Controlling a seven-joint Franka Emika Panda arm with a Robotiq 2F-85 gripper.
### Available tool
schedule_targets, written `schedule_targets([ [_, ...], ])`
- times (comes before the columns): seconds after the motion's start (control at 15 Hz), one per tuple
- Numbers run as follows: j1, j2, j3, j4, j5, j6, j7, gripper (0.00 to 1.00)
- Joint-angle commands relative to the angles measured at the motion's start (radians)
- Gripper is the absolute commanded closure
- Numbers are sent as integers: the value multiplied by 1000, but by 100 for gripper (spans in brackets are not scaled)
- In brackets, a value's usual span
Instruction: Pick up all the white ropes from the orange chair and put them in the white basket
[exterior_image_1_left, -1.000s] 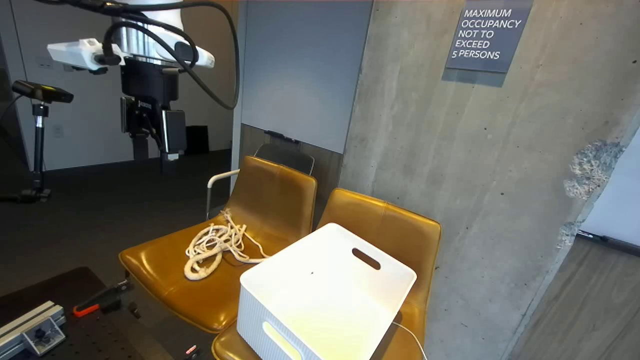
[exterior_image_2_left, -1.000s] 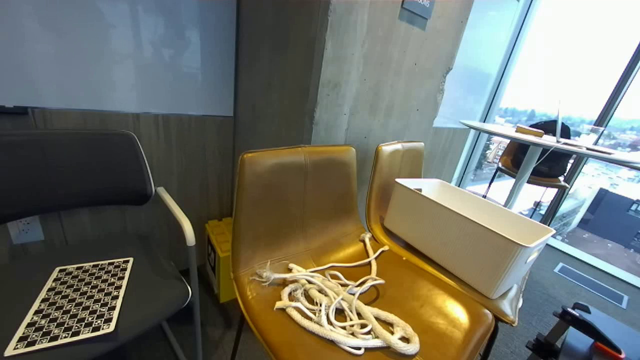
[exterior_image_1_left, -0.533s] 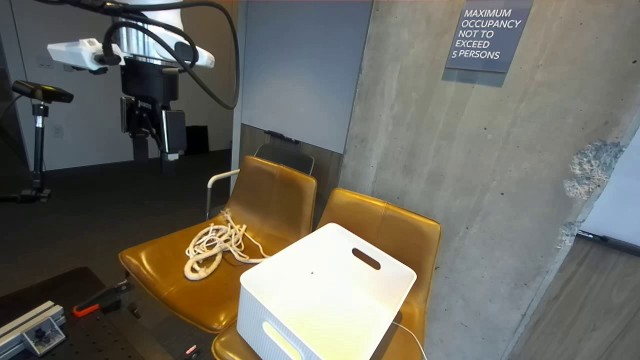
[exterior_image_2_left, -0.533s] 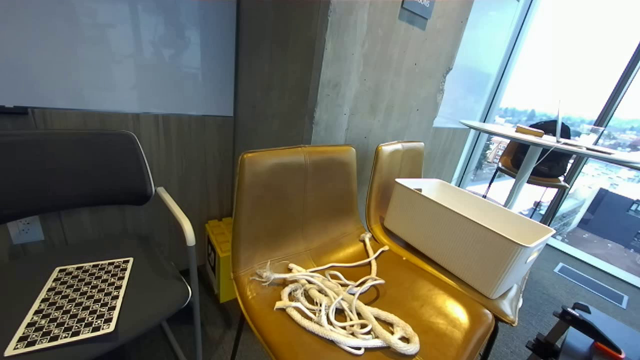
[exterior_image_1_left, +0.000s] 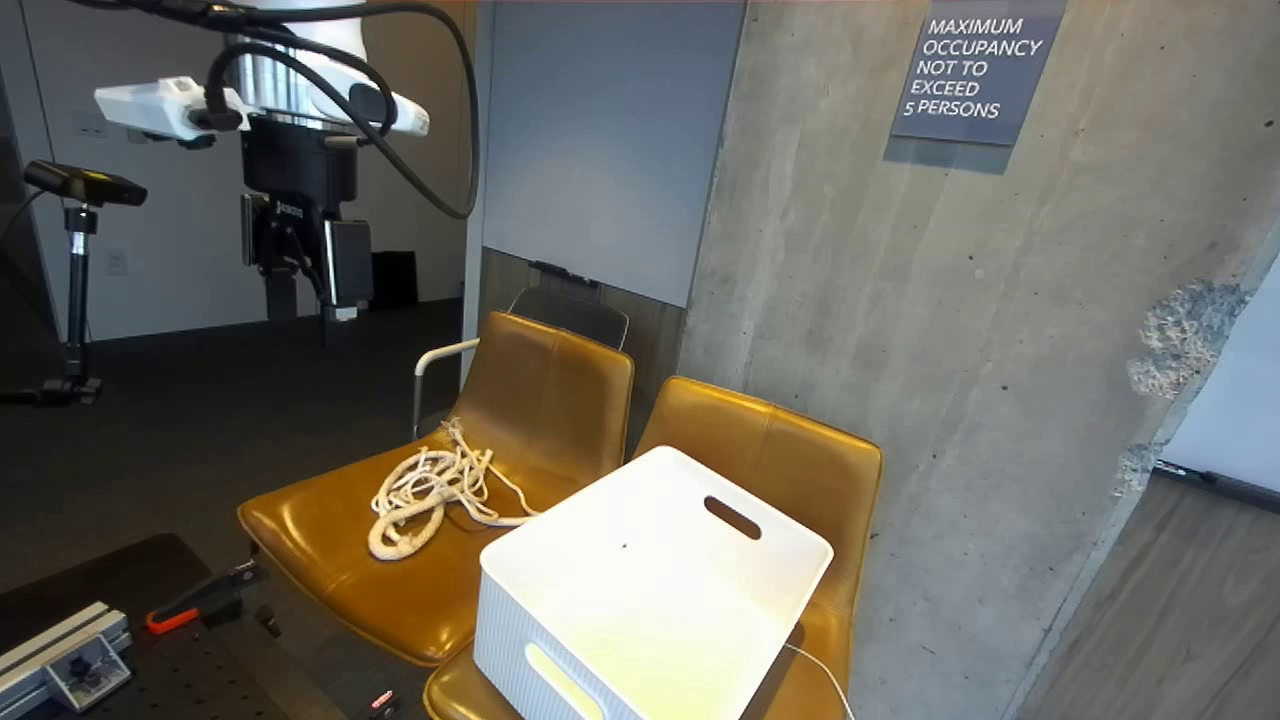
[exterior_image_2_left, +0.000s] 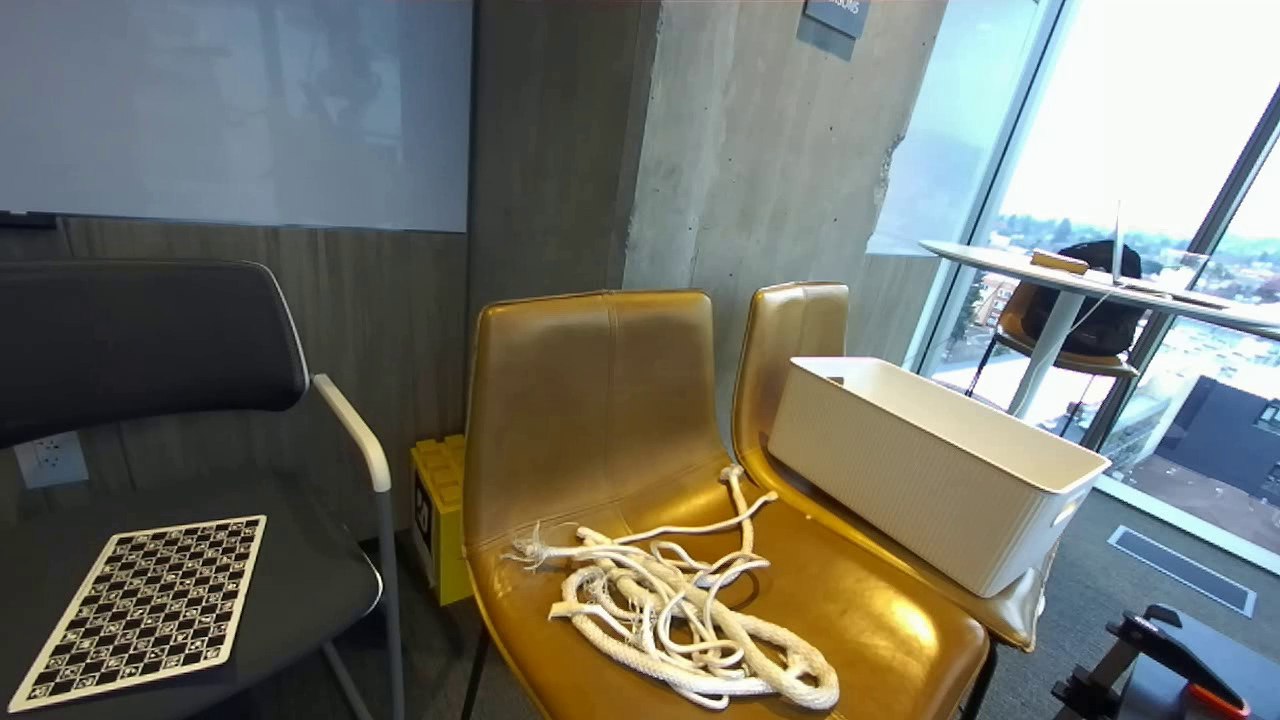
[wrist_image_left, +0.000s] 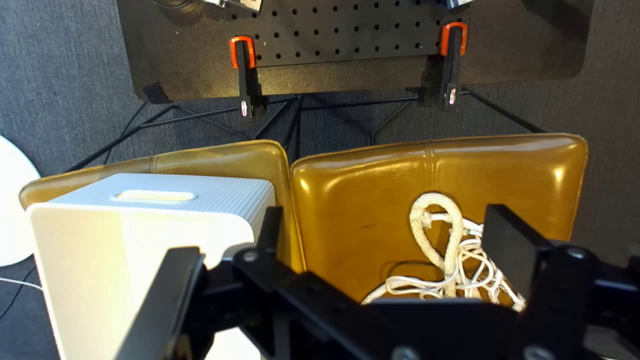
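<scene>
Cream-white cord lies in loose loops: the white ropes (wrist_image_left: 451, 265) rest on the seat of the orange chair (wrist_image_left: 345, 210), so I judge that the carrying has not begun. The coming move depends on how they lie from the claw (exterior_image_1_left: 309, 311). They are well below it, and in the wrist view they lie toward the right-hand finger, with their far part hidden behind the claw itself. One thick loop (wrist_image_left: 435, 198) points to the front edge of the seat; its long axis runs across the line on which the fingers would close, which seems favourable for a pinch. The claw has its fingers wide apart and holds nothing.

On the neighbouring chair (exterior_image_1_left: 790, 465), just beside, stands the white basket (exterior_image_2_left: 900, 490) with its mouth upward. Its wall is near to the outermost strand, and a finger could knock it if the claw comes down too much to that side. The backrest (exterior_image_2_left: 600, 400) of the orange chair rises behind the heap and may also limit the approach. A frayed end (exterior_image_2_left: 535, 550) lies close to this backrest and could trail at the lifting. Black clamps (wrist_image_left: 245, 75) at the edge of a dark table (wrist_image_left: 190, 72) seem out of the path.
</scene>
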Motion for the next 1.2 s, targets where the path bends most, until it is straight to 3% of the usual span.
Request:
schedule_targets([
  [0.0, -4, 0, 4, 2, 2, -2, -2, 0],
  [0.73, -4, 0, 4, 2, 2, -2, -2, 0],
  [1.13, 63, 112, 90, -16, -3, 119, 7, 0],
])
